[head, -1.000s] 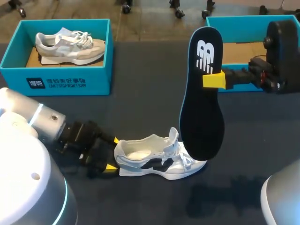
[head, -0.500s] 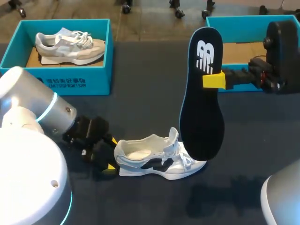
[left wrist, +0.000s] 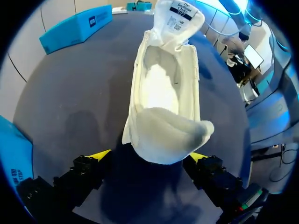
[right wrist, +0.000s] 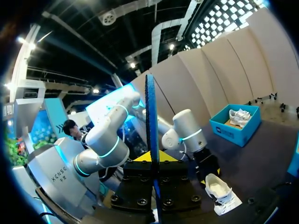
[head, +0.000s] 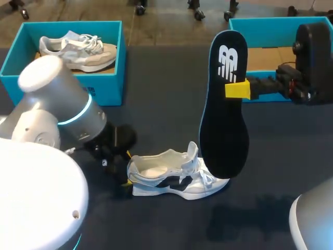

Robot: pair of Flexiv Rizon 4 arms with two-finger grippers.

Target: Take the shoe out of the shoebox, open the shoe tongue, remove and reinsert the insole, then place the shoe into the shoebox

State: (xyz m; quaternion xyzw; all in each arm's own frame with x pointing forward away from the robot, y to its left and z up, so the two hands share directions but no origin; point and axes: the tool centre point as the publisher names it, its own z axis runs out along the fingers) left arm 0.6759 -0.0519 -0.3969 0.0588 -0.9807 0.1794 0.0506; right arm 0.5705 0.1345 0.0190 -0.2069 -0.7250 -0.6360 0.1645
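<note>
The left arm point(head: 57, 109) is swinging up over the desk point(head: 166, 94), its left tool point(left wrist: 147, 156) staying open astride the heel of the shoe point(head: 171, 177); the right tool point(head: 238, 89) is still clamping the insole point(head: 223, 130) upright nearer the heel end, awaiting reinsertion

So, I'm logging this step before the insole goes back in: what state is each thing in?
Shoe: upright on the table, tongue pulled open, insole out.
Insole: out of the shoe, gripped on end.
Right fingers: shut on the insole.
Left fingers: open, either side of the heel.
Left box: open, holds another shoe.
Right box: open, no shoe seen in it.
</note>
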